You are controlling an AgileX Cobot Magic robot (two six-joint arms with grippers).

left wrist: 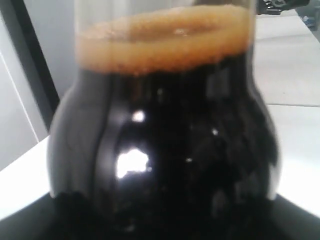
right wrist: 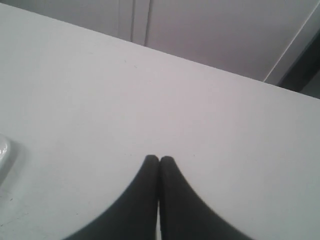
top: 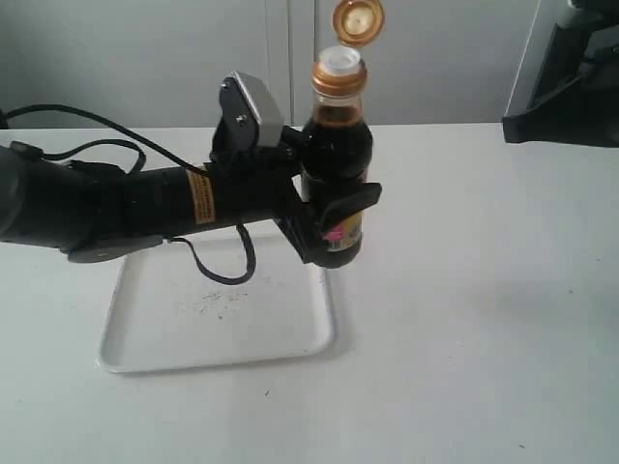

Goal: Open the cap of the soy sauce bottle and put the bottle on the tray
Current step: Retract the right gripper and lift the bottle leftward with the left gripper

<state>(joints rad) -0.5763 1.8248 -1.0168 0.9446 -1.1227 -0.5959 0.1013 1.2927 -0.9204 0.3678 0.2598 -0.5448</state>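
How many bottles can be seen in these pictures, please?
1. The soy sauce bottle is held upright in the left tool, above the right edge of the tray. Its cap is flipped open. The left wrist view shows the same bottle.

We see what looks like a lab test bench. A bare white table (top: 484, 319) meets plain grey wall panels (top: 145, 58) at the far side.

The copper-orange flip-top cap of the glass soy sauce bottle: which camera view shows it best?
The exterior view: the copper-orange flip-top cap stands open, round lid hinged back above the white spout. The left wrist view shows only the bottle's dark body; the right wrist view shows no cap.
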